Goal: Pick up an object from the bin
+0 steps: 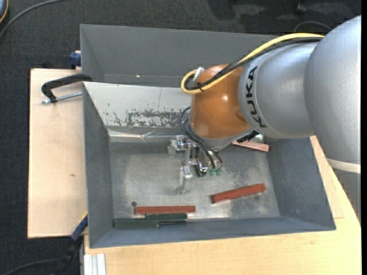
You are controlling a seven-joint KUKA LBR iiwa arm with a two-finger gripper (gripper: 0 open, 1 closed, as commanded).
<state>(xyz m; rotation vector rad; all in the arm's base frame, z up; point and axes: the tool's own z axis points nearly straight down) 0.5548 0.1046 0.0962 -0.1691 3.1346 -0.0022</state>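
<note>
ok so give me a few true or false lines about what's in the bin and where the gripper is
1. A reddish-brown stick lies on the floor of the bin, right of the gripper. True.
2. The gripper holds the dark green stick. False: it lies flat by the near wall, apart from the gripper.
3. A second reddish-brown stick lies right beside the dark green stick. True.
4. The pink stick lies in the bin's left corner. False: it lies at the right, partly under the arm.
</note>
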